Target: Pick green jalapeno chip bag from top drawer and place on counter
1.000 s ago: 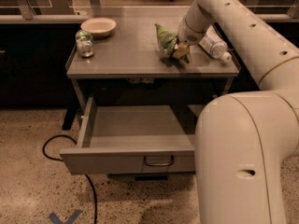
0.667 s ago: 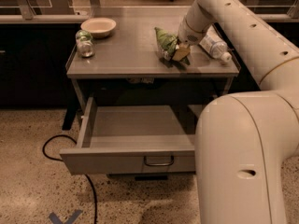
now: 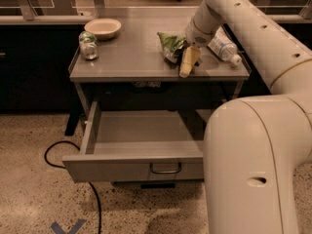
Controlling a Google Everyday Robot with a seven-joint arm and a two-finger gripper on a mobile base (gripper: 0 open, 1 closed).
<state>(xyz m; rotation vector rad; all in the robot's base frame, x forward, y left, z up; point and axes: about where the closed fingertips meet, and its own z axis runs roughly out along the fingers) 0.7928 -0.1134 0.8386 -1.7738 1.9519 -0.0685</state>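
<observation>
The green jalapeno chip bag [image 3: 169, 44] lies crumpled on the grey counter [image 3: 131, 60], right of its middle. My gripper [image 3: 187, 62] reaches down from the right and sits against the bag's right side, just above the counter top near its front edge. The part of the bag under the gripper is hidden. The top drawer [image 3: 122, 168] is pulled out below the counter, with its dark handle [image 3: 165, 168] facing me. Nothing shows inside it.
A clear water bottle [image 3: 222, 48] lies on the counter right of the gripper. A small drink can [image 3: 88, 48] and a pale bowl [image 3: 102, 28] stand at the back left. My white body [image 3: 258, 169] fills the lower right. A black cable [image 3: 73, 152] lies on the floor.
The gripper has risen slightly and opened wider. The bag stays on the counter and the drawer has not moved.
</observation>
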